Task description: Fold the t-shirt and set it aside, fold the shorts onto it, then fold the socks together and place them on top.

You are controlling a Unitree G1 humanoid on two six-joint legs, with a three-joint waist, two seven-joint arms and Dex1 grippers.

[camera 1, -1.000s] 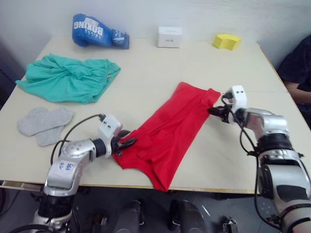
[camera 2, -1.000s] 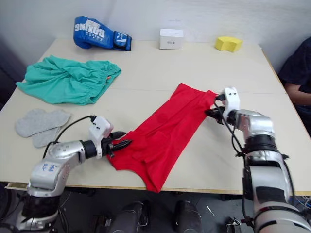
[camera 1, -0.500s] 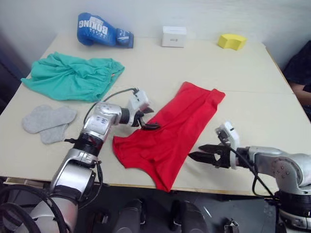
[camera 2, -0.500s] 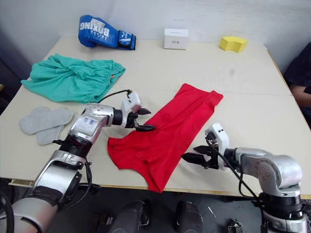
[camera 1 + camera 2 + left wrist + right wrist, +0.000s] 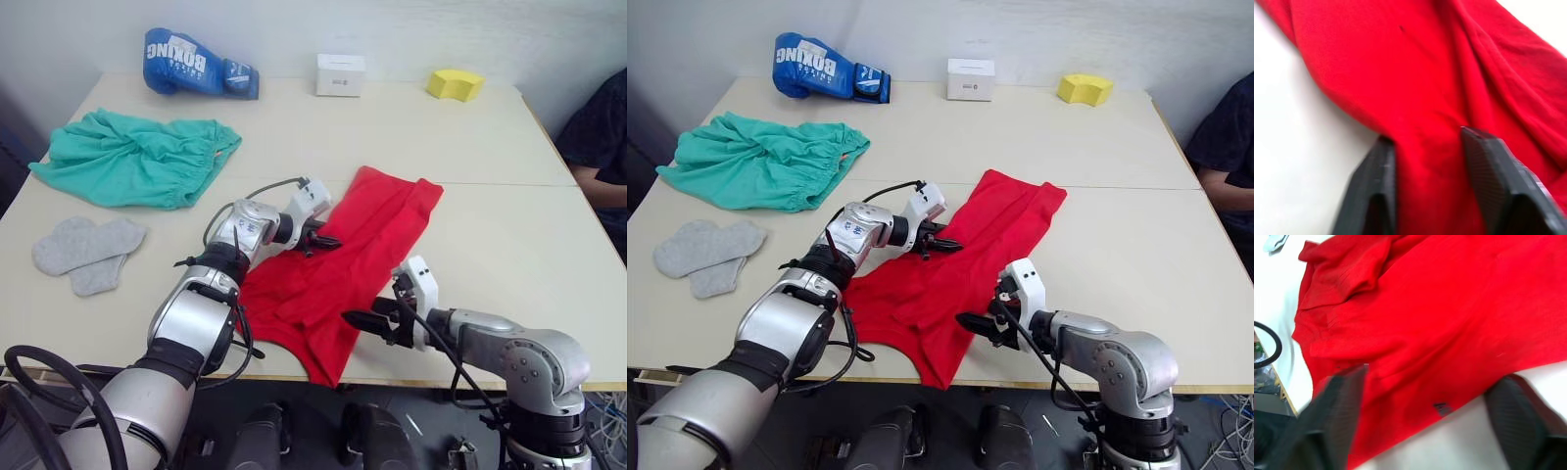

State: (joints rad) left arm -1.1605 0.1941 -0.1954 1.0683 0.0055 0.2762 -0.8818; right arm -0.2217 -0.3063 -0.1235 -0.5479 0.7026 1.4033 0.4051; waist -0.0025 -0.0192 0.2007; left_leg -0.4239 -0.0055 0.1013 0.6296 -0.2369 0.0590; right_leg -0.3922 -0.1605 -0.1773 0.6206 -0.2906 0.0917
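The t-shirt point(image 5: 338, 269) lies as a long red strip running diagonally across the middle of the table point(image 5: 490, 147), its near corner drooping over the front edge; the shorts point(image 5: 132, 157) sit bunched at the far left, well apart from it, and the socks point(image 5: 83, 253) lie flat nearer the front left, so only the first fold is in hand. My left gripper point(image 5: 328, 241) rests on the shirt's left long edge about midway up, its fingers parted with a ridge of red cloth rising between them, though I would not call that a grip yet; my right gripper point(image 5: 358, 320) hovers low at the shirt's right long edge near the front, fingers spread wide with cloth and bare table between them, holding nothing. To do this well I judge that both grippers should pinch only the top layers at matching points on opposite edges, close firmly before lifting, then carry the near end up and over towards the far end together, so the fold lands square rather than skewed; the hanging corner is the risk, since it may drag or slip off the table, so I would gather it first; a boxing glove point(image 5: 196, 64), a white box point(image 5: 341, 74) and a yellow block point(image 5: 457, 84) stand along the far edge, out of the way.
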